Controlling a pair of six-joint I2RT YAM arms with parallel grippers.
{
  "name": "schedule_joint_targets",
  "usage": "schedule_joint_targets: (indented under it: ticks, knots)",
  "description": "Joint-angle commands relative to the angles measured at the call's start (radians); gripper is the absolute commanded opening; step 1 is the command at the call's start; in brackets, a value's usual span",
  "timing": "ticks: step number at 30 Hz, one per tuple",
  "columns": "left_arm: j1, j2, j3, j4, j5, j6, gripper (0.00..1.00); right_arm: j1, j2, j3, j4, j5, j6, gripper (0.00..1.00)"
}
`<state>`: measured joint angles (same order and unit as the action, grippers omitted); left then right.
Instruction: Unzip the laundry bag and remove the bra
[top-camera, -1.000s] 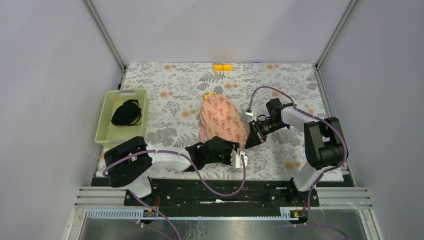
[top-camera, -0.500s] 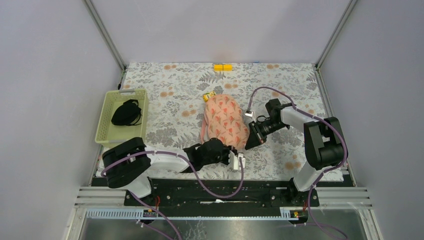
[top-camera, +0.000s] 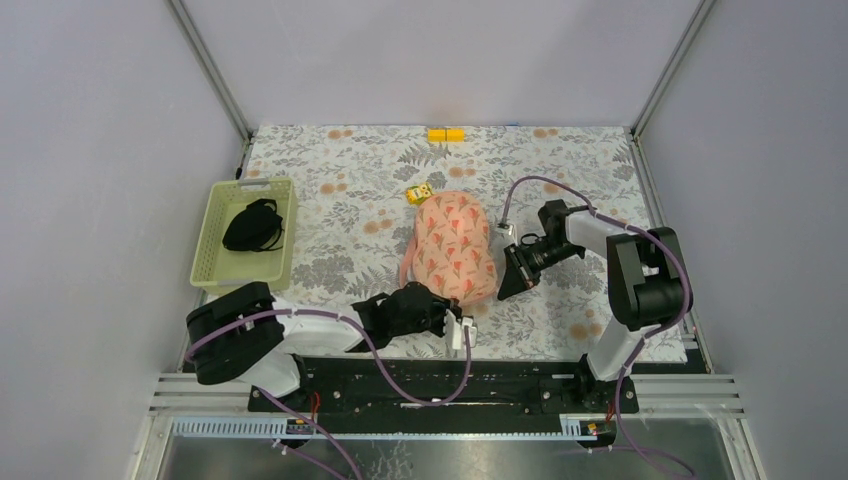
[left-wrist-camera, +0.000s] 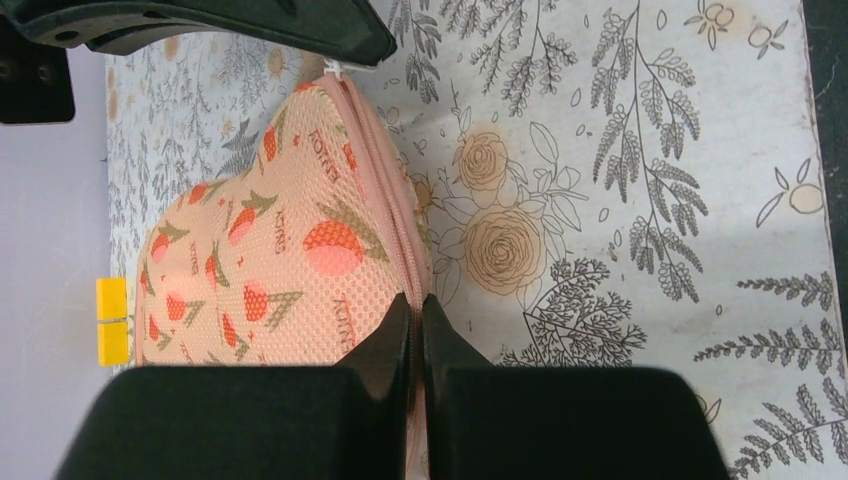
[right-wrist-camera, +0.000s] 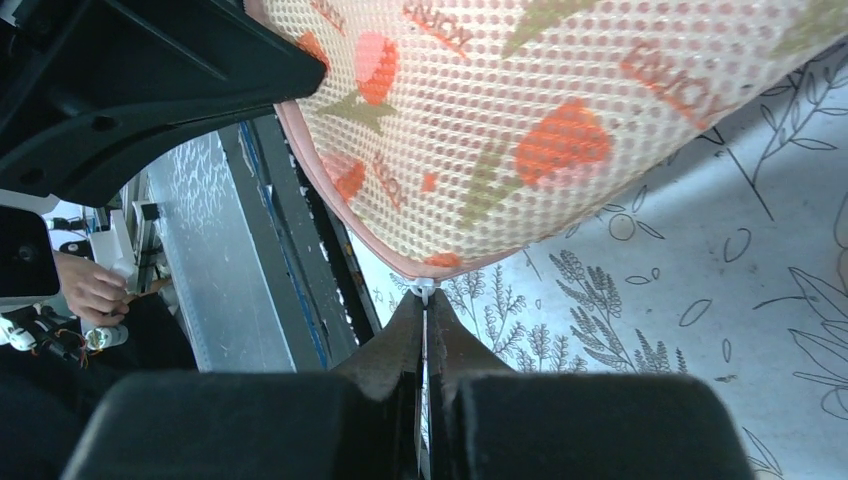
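Currently clamps laundry bag (top-camera: 455, 245) rim, lower centre, in shut left gripper (left-wrist-camera: 415, 305); pinches zip pull (right-wrist-camera: 425, 290) just rightward in shut right gripper (right-wrist-camera: 425, 306); bag lengthwise up-frame.

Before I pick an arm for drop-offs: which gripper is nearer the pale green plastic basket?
Left. The left gripper pinches the near end of the salmon-pink printed laundry bag, right of the basket; the right gripper holds the bag's zip pull, farther right still.

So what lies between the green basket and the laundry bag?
Floral table cover, with a small yellow packet on it beside the bag, lies between the green basket and the laundry bag; the top view shows the whole stretch.
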<state>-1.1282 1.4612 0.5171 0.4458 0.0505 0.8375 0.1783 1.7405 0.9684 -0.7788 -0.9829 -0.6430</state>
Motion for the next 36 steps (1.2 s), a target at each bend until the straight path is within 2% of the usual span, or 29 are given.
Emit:
schedule_joint_targets:
  ticks: [1,10,11,12,16,17,22,27,30,32,36]
  knots:
    - [0.024,-0.030,-0.034,-0.015,-0.006,0.027,0.00,-0.029,0.026,0.046,-0.036,0.045,-0.047,0.00]
    - [0.099,-0.043,-0.033,0.011,-0.008,-0.020,0.00,-0.001,0.031,0.066,-0.072,-0.029,-0.026,0.00]
    - [0.105,-0.057,-0.032,0.020,0.006,-0.041,0.05,0.008,0.028,0.066,-0.068,-0.033,-0.020,0.00]
    - [0.113,-0.078,-0.034,0.023,0.038,-0.056,0.14,0.018,0.025,0.065,-0.066,-0.037,-0.015,0.00]
    - [0.103,-0.173,-0.053,0.027,0.163,-0.067,0.57,0.059,0.014,0.058,-0.047,-0.035,0.005,0.00]
    - [0.091,-0.182,-0.051,0.029,0.171,-0.071,0.61,0.070,0.010,0.054,-0.039,-0.033,0.015,0.00]
    - [0.031,-0.116,0.011,0.034,0.132,-0.097,0.68,0.098,-0.001,0.051,-0.019,-0.041,0.042,0.00]
    - [0.016,-0.003,0.089,0.065,0.096,-0.120,0.68,0.108,-0.017,0.053,-0.010,-0.046,0.059,0.00]
    - [0.015,0.052,0.115,0.071,0.066,-0.108,0.62,0.107,-0.021,0.049,-0.010,-0.042,0.057,0.00]
    - [0.015,0.081,0.122,0.068,0.046,-0.091,0.51,0.108,-0.022,0.044,-0.010,-0.040,0.054,0.00]
    - [0.015,0.104,0.106,0.067,0.015,-0.092,0.15,0.104,-0.012,0.044,-0.009,-0.026,0.044,0.00]
